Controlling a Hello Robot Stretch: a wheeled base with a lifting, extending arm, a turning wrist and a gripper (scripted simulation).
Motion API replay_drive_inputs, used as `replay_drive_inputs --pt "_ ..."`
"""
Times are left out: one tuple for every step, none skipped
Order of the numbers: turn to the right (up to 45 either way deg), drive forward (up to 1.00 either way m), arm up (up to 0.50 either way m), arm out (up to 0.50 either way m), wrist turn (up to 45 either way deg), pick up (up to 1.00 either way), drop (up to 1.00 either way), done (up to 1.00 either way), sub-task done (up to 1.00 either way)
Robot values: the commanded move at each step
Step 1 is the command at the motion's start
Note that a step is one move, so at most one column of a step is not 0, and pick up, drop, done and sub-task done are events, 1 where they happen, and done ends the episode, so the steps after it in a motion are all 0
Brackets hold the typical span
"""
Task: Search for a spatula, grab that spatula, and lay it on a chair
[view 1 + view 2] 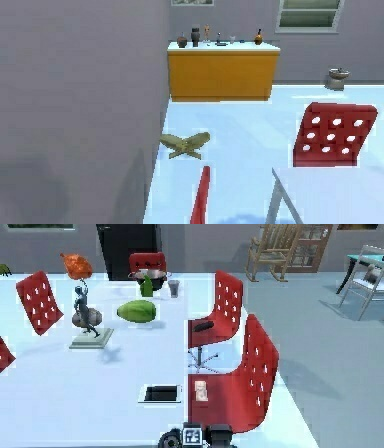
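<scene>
Nearest the camera in the forward view, a white table corner [322,198] enters at the bottom right. A red chair back [203,198] stands edge-on just left of it. A perforated red chair [335,134] stands beyond the table. The floor [240,125] is pale blue. A tan folded object [187,145] lies on it near the grey wall [70,100] on the view's left. At the far end, an orange counter [222,70] carries a row of items too small to name. A window [310,12] sits at the upper right, with a small grey pot [340,75] on the floor below it.

In the arm side view, the gripper [200,438] shows at the bottom edge against a white tabletop [60,384]. Its far end cannot be made out, so the state of the jaws and whether it holds anything cannot be told. Just beyond it lie a white-framed flat device [160,394] and a small pale oblong item [200,389]; whether that item is the spatula cannot be told. Farther out stand a dark statuette [88,319] on a base, a green rounded object [138,311], a cup [173,288] and a pot [150,279]. Two red side chairs [255,374] stand along the table's right edge. A wooden rocking chair [275,249] and a pale grey chair [365,274] stand well apart on grey floor.
</scene>
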Motion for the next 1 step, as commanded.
replay_drive_inputs --pt "0.0 0.0 0.0 -0.08 0.0 0.0 0.0 0.0 0.0"
